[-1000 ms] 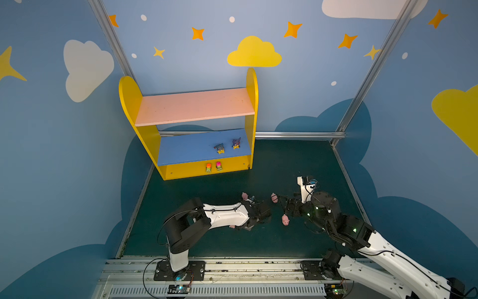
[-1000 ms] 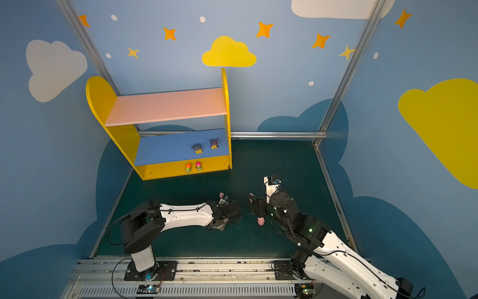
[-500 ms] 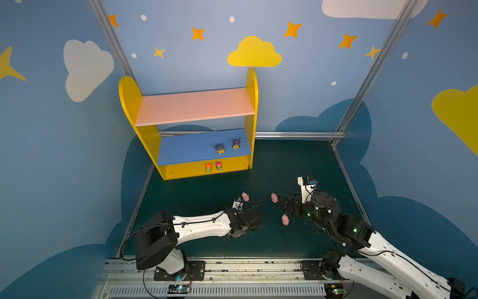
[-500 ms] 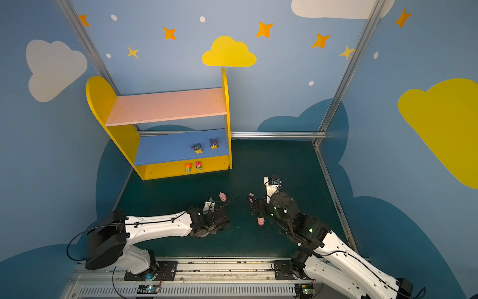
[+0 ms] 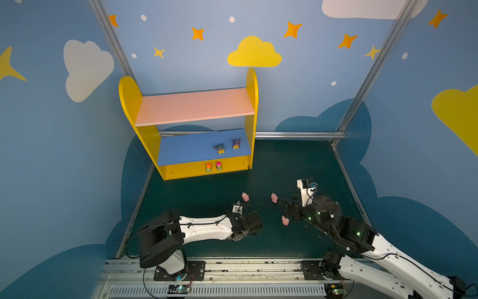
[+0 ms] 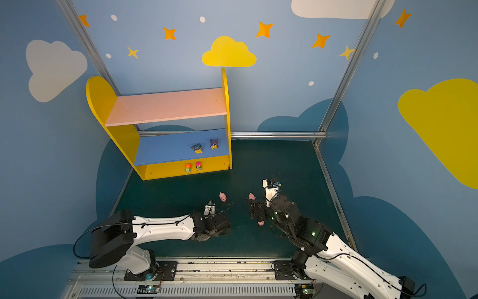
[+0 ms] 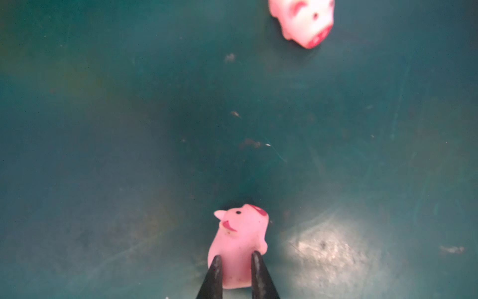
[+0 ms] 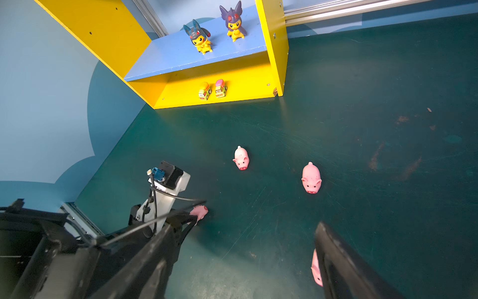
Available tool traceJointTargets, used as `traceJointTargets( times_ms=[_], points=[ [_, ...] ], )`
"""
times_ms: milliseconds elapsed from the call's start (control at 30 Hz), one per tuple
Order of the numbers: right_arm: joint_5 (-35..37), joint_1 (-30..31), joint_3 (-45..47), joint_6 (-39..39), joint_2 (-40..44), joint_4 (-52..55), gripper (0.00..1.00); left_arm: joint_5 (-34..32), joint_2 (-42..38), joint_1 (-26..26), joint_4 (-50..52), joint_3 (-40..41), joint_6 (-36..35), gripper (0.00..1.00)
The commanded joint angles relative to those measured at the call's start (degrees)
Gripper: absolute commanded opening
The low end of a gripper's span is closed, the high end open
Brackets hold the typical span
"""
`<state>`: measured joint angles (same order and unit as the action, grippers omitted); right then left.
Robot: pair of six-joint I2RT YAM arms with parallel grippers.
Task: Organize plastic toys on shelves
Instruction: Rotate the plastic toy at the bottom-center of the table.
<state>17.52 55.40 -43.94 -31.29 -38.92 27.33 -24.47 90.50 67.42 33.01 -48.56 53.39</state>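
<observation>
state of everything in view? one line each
left claw, shut on held pig
held pig, pinched at its rear
right claw, open, holding nothing
nearby pig, on floor beside right claw, ungripped
two loose pigs, standing on floor
yellow figures, upright on blue board
cars, side by side on yellow base

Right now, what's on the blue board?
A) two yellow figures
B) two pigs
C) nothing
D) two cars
A: in a top view the two figures stand on the blue board, while the cars sit on the base below.
</observation>
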Motion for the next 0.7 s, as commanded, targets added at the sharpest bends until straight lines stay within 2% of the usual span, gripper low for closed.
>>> traceJointTargets(
  times_ms=[0, 200, 667],
  points=[
    [1.9, 0.8, -0.1, -0.5, 1.1, 1.1, 0.83, 0.6, 2.6, 2.0, -0.2, -1.1, 2.6, 0.19],
    [2.4, 1.8, 0.6, -1.0, 2.3, 1.7, 0.83, -0.8, 4.9, 5.2, 1.9, -3.5, 4.5, 0.2],
    [3.8, 2.7, 0.2, -0.4, 5.2, 3.8, 0.83, -2.0, 4.3, 7.3, 4.9, -4.3, 7.5, 0.24]
  ],
)
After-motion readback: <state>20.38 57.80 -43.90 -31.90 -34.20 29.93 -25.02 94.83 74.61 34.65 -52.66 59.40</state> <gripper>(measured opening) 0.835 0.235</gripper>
